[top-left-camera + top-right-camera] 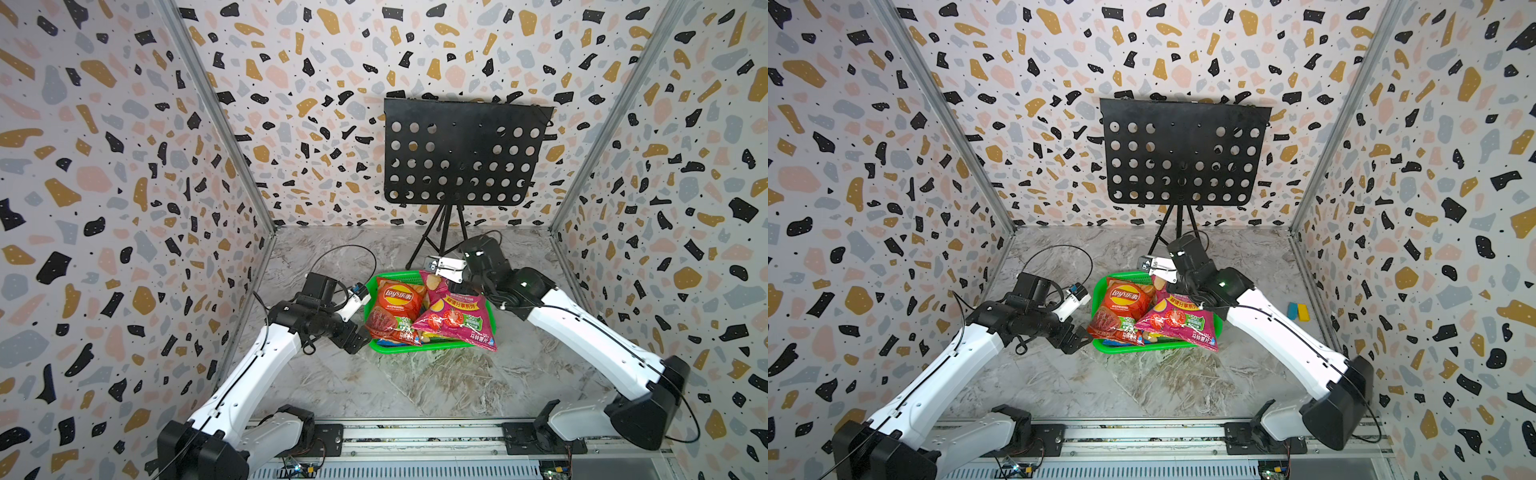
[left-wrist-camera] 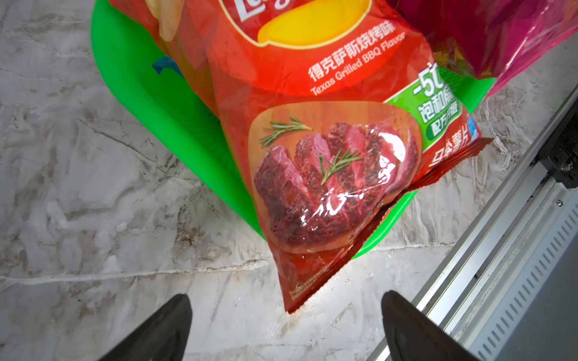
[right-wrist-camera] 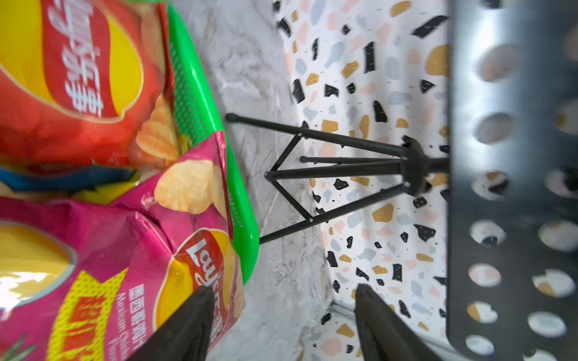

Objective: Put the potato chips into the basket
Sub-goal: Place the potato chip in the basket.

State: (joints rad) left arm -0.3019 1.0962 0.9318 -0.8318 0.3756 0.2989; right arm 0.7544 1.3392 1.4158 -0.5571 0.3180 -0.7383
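The green basket [image 1: 432, 347] stands mid-table in both top views. Potato chips fill it: a red bag [image 1: 395, 307] lies left, a magenta-pink bag [image 1: 453, 320] right. Slivers of a blue bag [image 3: 62, 182] and a yellow bag [image 3: 103, 193] show beneath them. The red bag's lower corner [image 2: 294, 293] hangs over the rim. The pink bag's corner [image 1: 1204, 343] sticks past the front right rim. My left gripper [image 1: 358, 338] is open just off the basket's front left corner, holding nothing. My right gripper [image 3: 283, 290] is open above the basket's far right corner, one finger beside the pink bag's top edge.
A black perforated music stand [image 1: 461, 153] on a tripod [image 1: 440, 239] rises just behind the basket, close to my right wrist. A small blue-and-yellow block [image 1: 1298, 311] lies by the right wall. A metal rail [image 1: 415, 434] runs along the front edge. Patterned walls enclose three sides.
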